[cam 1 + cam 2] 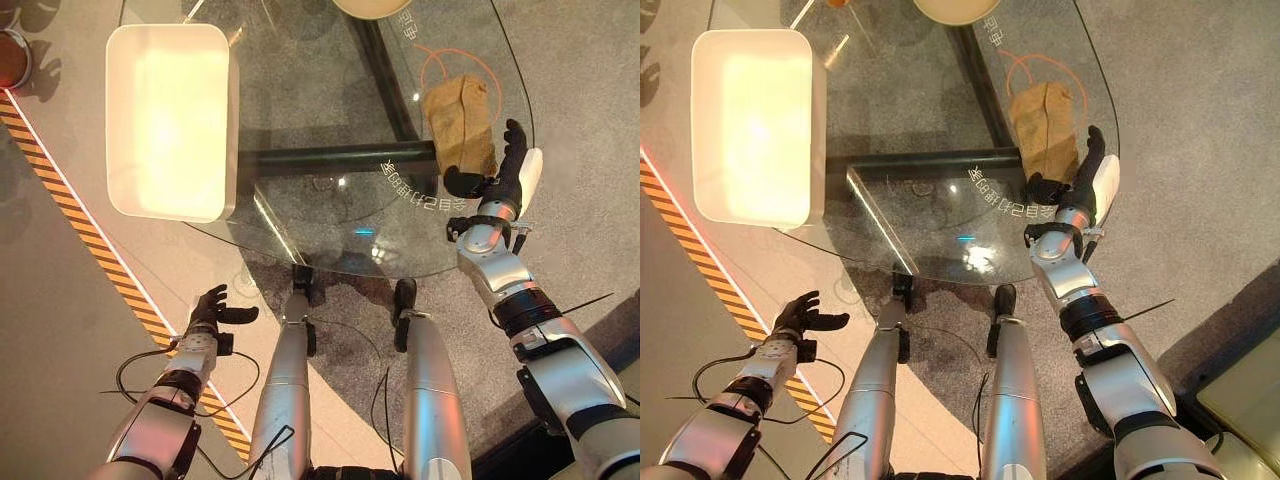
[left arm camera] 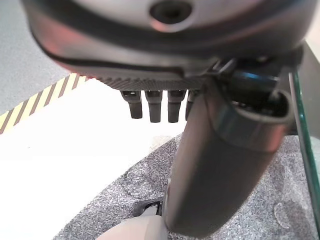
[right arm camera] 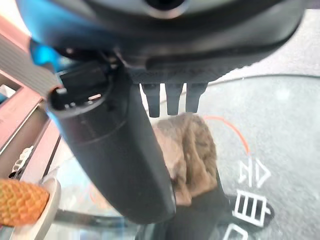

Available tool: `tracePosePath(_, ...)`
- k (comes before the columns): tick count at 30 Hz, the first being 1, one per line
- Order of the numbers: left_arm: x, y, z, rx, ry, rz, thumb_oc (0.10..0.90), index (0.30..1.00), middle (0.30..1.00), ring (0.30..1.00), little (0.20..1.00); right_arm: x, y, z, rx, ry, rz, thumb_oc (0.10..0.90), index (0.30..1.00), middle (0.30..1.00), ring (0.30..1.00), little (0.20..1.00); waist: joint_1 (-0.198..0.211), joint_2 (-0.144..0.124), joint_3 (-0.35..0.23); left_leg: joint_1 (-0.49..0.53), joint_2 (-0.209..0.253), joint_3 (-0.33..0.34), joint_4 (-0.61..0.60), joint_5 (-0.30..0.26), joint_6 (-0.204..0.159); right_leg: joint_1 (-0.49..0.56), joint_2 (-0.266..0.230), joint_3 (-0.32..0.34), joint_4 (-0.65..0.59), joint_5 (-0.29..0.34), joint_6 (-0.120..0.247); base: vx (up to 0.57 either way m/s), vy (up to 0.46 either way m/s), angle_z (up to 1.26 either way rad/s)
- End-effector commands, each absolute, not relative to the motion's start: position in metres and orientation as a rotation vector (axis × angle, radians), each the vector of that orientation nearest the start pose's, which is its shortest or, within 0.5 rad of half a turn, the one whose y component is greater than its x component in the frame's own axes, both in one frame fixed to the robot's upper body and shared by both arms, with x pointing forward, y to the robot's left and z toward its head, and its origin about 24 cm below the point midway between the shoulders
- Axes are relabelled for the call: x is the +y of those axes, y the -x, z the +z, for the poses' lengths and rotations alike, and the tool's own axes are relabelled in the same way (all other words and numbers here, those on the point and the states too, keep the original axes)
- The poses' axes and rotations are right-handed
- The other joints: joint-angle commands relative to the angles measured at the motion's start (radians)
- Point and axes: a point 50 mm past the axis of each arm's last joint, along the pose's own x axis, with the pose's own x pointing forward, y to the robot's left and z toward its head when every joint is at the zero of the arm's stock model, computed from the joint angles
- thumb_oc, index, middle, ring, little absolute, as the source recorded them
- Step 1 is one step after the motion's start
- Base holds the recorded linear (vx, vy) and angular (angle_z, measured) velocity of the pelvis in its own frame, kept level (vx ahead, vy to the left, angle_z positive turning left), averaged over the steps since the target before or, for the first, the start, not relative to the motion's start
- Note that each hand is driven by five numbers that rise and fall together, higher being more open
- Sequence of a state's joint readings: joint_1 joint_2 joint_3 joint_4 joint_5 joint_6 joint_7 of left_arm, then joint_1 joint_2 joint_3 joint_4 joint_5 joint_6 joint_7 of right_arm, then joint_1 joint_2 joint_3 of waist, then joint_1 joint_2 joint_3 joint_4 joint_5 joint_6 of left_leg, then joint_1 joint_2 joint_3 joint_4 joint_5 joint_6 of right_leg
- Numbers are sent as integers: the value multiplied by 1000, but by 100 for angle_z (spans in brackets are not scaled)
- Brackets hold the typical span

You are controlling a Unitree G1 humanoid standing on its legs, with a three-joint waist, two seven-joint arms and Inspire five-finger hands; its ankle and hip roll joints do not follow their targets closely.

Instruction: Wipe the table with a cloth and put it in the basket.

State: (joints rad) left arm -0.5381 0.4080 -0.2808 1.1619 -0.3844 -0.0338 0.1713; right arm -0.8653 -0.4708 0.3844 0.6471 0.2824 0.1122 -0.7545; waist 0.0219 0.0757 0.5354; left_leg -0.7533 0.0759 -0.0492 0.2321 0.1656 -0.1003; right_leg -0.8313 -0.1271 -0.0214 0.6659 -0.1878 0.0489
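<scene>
The big glass tabotop is round and see-through. The tabletop [image 1: 330,230] holds a large white basket [image 1: 170,120] on the robot's left side and a brown cloth [image 1: 462,125] on its right side, near the edge. The cloth lies flat on the glass, partly inside a thin orange ring [image 1: 432,62] marked on it. The right hand [image 1: 512,165] is at the near end of the cloth, with its fingers straight and apart and its thumb by the cloth's corner. It is not squeezing the cloth, and I cannot tell for sure if it touches it. So the job looks like it is at the start: the hand is getting to the cloth, and the wiping and the drop into the basket are not done. Next, the hand would need to press down on the cloth or pinch it, then slide it over the glass. The basket is well apart from the cloth, so that is a long reach across. The left hand [image 1: 212,312] hangs low beside the tabletop, over the floor, fingers loose and apart, holding nothing. The right wrist view shows a small orange bumpy thing [image 3: 20,202] on a pale dish [image 3: 47,212], and the head views show just the dish's rim [image 1: 372,8] at the far edge of the tabletop.
</scene>
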Motion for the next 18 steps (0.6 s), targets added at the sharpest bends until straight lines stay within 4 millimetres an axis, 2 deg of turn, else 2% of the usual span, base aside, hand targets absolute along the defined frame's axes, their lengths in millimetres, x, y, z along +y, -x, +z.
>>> tracePosePath(1, 268, -284, -47, 622, -301, 335, 800, 900, 900, 900, 900, -184, -386, 218, -377, 409, -545, 800, 900, 900, 900, 900, -12, 10, -15, 20, -93, 77, 120, -150, 72, 63, 49, -59, -229, 125, -42, 0, 0, 0)
tracePosePath(7, 265, -284, -48, 626, -302, 333, 800, 900, 900, 900, 900, -180, -387, 216, -344, 425, -546, 800, 900, 900, 900, 900, -8, 13, -15, 24, -95, 79, 115, -145, 73, 64, 49, -61, -228, 126, -43, 0, 0, 0)
tracePosePath(18, 259, -287, -48, 627, -313, 305, 800, 900, 900, 900, 900, -192, -398, 216, -259, 498, -614, 800, 900, 900, 900, 900, 13, 29, -15, 21, -99, 74, 122, -145, 75, 58, 40, -72, -218, 128, -42, 0, 0, 0)
